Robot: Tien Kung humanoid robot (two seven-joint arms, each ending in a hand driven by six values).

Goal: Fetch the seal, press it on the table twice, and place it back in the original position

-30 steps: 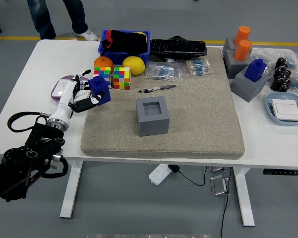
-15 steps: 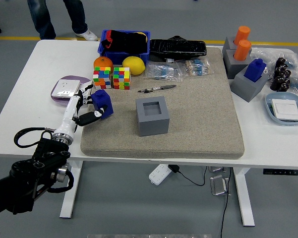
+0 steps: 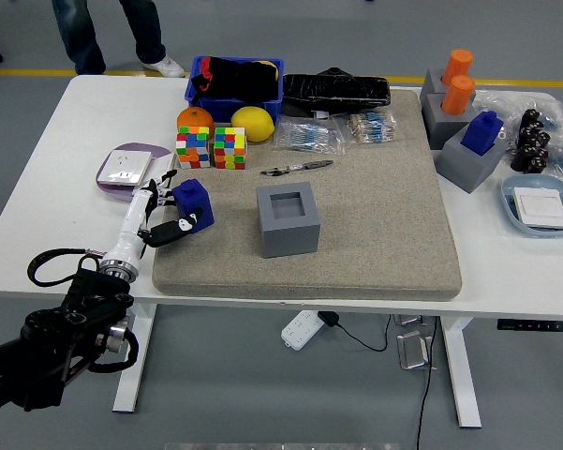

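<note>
The seal is a blue block (image 3: 194, 202) at the left edge of the grey felt mat (image 3: 356, 244). My left hand (image 3: 161, 214) is shut on it, holding it low at the mat's left edge; I cannot tell whether it touches the mat. Its grey holder block (image 3: 288, 219) with an empty square recess stands near the mat's middle. My right arm is out of view.
Two colour cubes (image 3: 212, 148), an orange (image 3: 195, 118), a lemon (image 3: 252, 123) and a pen (image 3: 297, 168) lie behind the seal. A purple-rimmed socket plate (image 3: 122, 168) lies left. A blue bin (image 3: 235, 79) and bagged items stand at the back; more grey holders (image 3: 468, 155) and a tray (image 3: 541, 205) stand right. A person's legs (image 3: 112, 33) stand behind the table.
My left hand has carried the blue seal down and toward the near edge, from next to the colour cubes to low at the mat's left edge.
</note>
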